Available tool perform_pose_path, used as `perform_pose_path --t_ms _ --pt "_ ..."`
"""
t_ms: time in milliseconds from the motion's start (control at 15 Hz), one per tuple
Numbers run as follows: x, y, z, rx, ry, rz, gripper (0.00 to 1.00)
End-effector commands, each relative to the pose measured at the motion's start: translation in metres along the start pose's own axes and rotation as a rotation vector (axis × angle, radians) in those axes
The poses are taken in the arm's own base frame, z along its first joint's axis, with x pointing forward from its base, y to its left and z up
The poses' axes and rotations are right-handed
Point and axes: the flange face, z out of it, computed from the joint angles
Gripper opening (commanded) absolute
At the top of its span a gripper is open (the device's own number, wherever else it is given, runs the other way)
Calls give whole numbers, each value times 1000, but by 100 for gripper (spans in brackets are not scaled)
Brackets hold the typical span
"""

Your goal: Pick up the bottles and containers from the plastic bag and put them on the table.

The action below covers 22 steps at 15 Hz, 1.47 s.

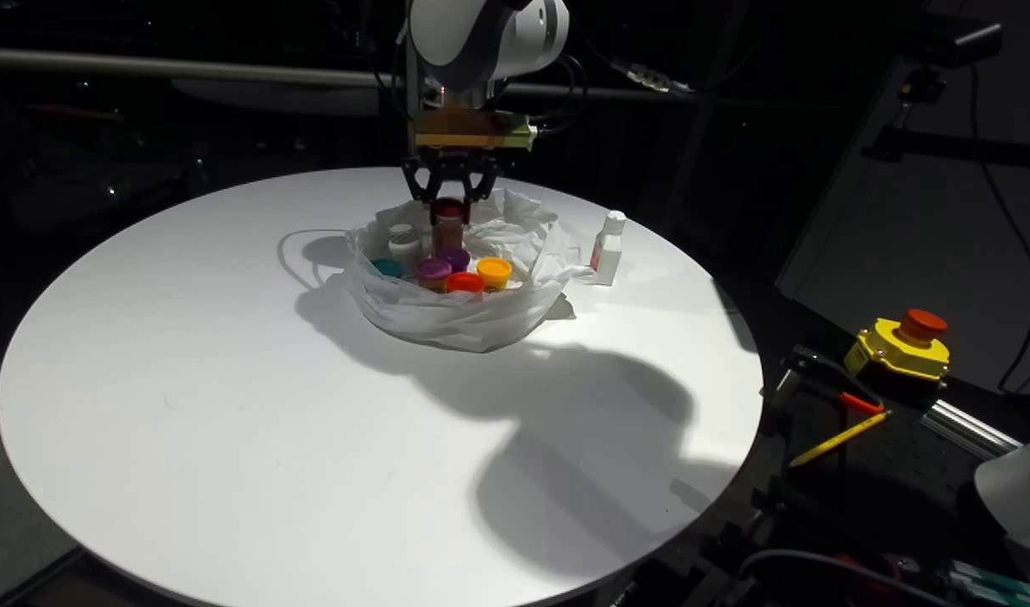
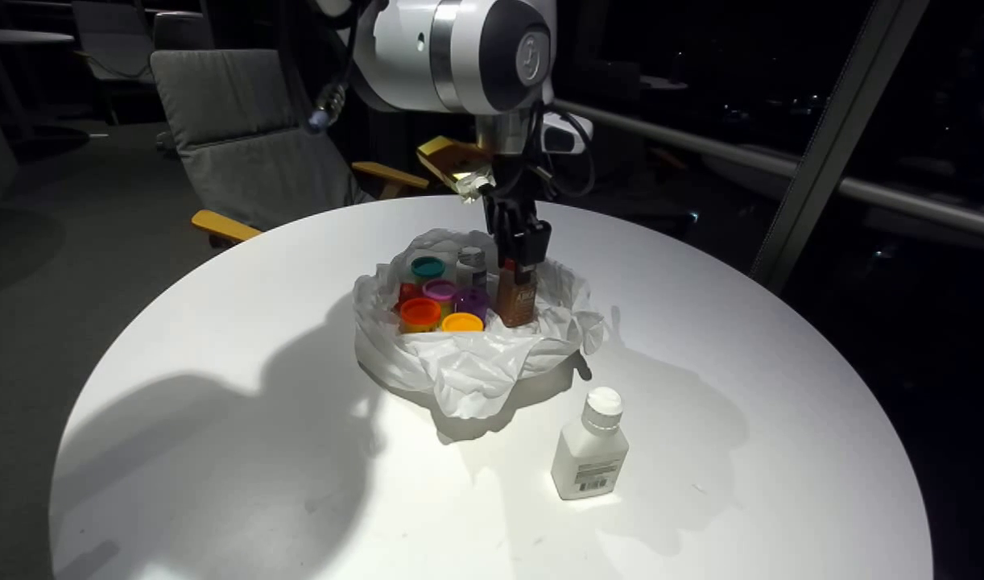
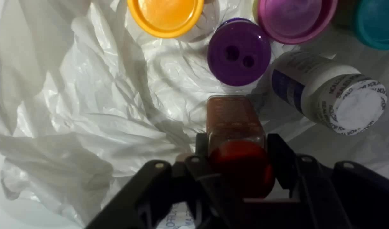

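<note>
Part office or lounge, part robotics lab, by the look. In an exterior view, far left: grey chair [image 2: 242, 153], wooden armrests [image 2: 226, 226], another table [image 2: 21, 36] beyond. Right: dark glass [image 2: 903, 306], metal rail [image 2: 919, 208]. Lab signs: robot arm [image 2: 411, 60] over round white table [image 1: 186, 421]; at right in an exterior view, black bench [image 1: 911, 472] with red-and-yellow stop button [image 1: 903, 352], pencil [image 1: 841, 438], ridged silver bar [image 1: 970, 430].

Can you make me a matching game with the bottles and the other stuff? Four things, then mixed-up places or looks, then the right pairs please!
Things:
1. brown bottle with red cap
2. square white bottle
3. dark purple container
4. emergency stop button

Places or looks:
A. standing on the table, outside the plastic bag
B. beside the table, near a yellow pencil
C. between the fingers of the hand
D. two dark dots on top

Right pairs: 1-C, 2-A, 3-D, 4-B.
</note>
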Motion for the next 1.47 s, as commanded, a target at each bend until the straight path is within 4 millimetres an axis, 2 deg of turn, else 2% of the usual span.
perform_pose_path --t_ms 0,133,400,600,733,933,1133,1267,1400 --pt "0 -5 -19 16 48 -13 24" --pt "-6 -4 -39 15 81 -37 24" --pt "-27 9 -101 -39 157 -104 24" --pt "-56 23 -139 -45 172 -162 24" --pt "-78 38 -156 -47 173 -198 24" --pt "-110 74 -162 -60 140 -223 24" --pt "-140 120 -157 -71 112 -218 24" --pt "-158 154 -146 -61 96 -233 24" --pt "-175 187 -124 -39 76 -234 24"
